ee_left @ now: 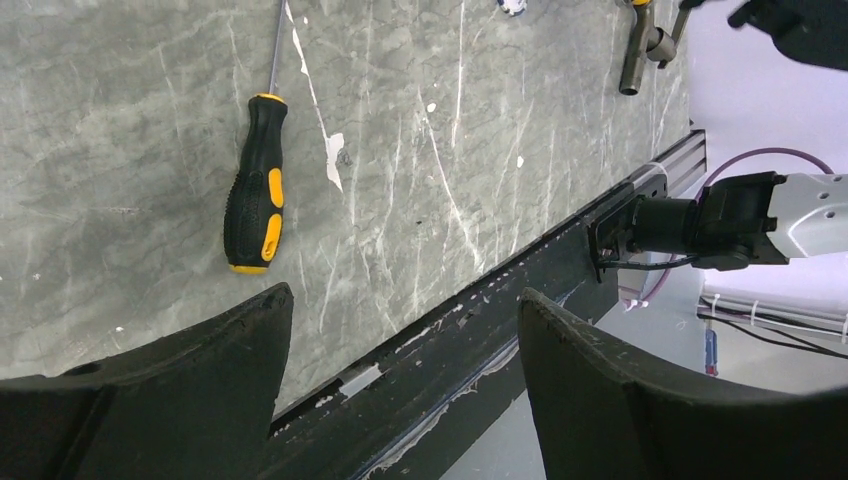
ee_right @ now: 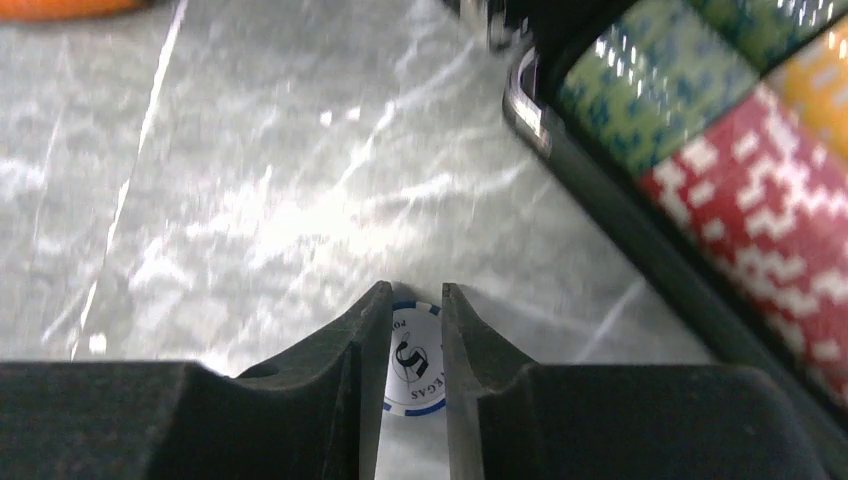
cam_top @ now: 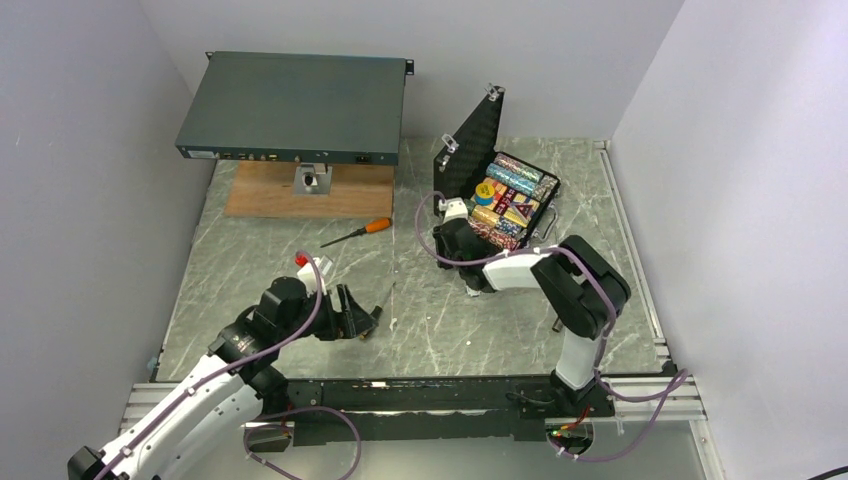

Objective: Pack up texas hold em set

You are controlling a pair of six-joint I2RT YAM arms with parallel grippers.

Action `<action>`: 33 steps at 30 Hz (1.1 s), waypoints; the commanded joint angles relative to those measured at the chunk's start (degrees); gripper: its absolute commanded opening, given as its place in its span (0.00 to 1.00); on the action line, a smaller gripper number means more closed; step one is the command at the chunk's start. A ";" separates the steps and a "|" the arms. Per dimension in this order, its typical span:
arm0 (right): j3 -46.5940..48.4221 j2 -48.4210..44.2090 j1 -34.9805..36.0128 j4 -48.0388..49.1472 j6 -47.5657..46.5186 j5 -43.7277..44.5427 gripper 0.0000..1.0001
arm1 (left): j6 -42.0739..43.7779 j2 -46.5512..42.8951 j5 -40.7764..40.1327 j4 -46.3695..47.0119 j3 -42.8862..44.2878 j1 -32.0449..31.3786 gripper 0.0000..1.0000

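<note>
From above, we see a grey marbled bench (cam_top: 250, 245) walled in white; the black case (cam_top: 470, 150) stands open at the back right, chip rows (cam_top: 512, 185) inside. At the left wrist, our left claw (ee_left: 405, 295) gapes wide and empty over the bench's scratched near edge. At the right wrist, our right claw (ee_right: 415, 300) pinches a white blue-rimmed chip (ee_right: 415, 365) just beside the case.

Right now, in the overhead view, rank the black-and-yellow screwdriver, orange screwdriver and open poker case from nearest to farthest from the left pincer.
From the left pincer:
1. Black-and-yellow screwdriver: just beside its tips.
2. Orange screwdriver: farther back, mid-table.
3. Open poker case: back right, farthest.
</note>
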 commanded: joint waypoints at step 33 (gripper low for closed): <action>-18.29 -34.67 -11.95 -28.23 12.55 -20.22 0.65 | -1.54 24.29 8.76 22.32 3.78 -7.73 0.89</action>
